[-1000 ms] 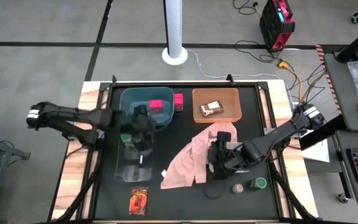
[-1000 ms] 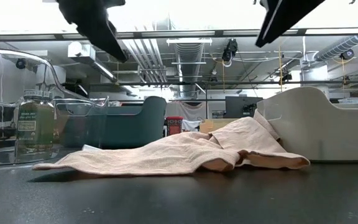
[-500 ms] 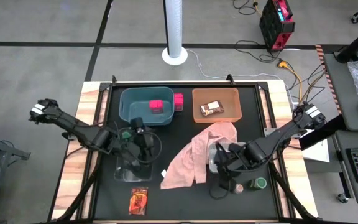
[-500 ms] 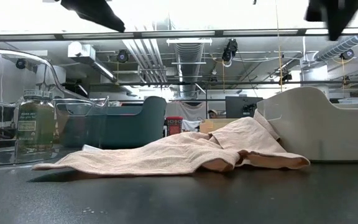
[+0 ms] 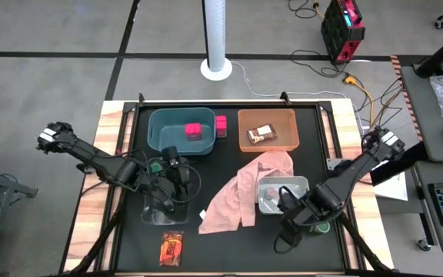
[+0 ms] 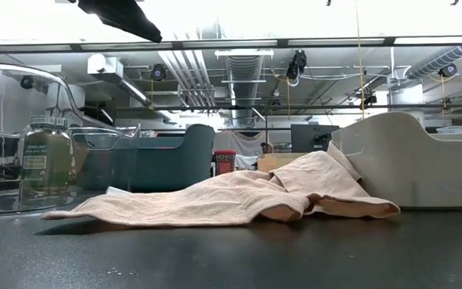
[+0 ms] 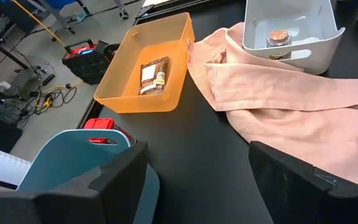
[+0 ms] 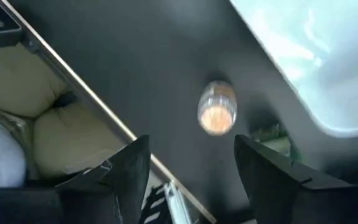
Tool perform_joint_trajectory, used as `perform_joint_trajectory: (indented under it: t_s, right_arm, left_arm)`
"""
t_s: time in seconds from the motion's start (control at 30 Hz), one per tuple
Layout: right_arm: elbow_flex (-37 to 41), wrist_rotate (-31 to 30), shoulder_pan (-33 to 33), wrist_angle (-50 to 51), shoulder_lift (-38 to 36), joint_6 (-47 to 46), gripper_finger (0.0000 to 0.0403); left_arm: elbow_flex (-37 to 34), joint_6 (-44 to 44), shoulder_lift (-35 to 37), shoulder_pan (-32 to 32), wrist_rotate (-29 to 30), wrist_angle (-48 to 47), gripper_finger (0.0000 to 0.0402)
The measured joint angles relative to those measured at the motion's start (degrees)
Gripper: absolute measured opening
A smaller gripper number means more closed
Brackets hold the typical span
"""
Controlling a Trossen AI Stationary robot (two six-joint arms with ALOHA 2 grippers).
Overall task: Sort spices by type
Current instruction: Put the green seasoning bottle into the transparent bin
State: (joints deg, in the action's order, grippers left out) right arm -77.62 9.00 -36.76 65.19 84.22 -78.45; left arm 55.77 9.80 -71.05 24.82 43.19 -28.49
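While my left fingers (image 7: 191, 177) hang spread wide above the clear bin (image 5: 162, 201), my right fingers (image 8: 188, 165) gape over a pinkish-topped brown jar (image 8: 217, 114) on the black bench (image 5: 221, 238).

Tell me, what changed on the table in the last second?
The right gripper slid off the grey bin toward the table's near edge, uncovering a pink-topped jar inside, and now hangs open above another jar. The left gripper pulled back from the teal bin to the clear bin. Cloth and packets stayed.

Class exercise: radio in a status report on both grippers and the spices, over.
Left gripper open, over clear bin. Right gripper open, above pinkish-topped jar beside grey bin. Pink cloth against grey bin; path to jar open.
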Motion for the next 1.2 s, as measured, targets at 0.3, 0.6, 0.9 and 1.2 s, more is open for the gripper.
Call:
perform_joint_trajectory:
  t_s: [0.3,0.6,0.9,1.2]
  right_arm:
    - [0.0,4.3,-6.0,2.3,-3.0,-14.4,0.0221]
    - [0.1,2.6,-13.7,13.8,-5.7,-31.8,0.0221]
    - [2.6,-3.4,-18.5,13.9,-7.0,-43.9,0.0221]
    - [5.8,-6.0,-18.6,12.2,-6.5,-46.9,0.0236]
  left_arm:
    - [0.7,0.0,0.0,0.0,0.0,0.1,0.0264]
    - [0.8,-1.9,0.0,-0.1,1.6,0.1,0.0264]
    - [0.8,-3.3,0.0,-0.1,2.9,-0.4,0.0264]
    - [0.8,-4.8,0.0,-0.1,3.0,-0.4,0.0264]
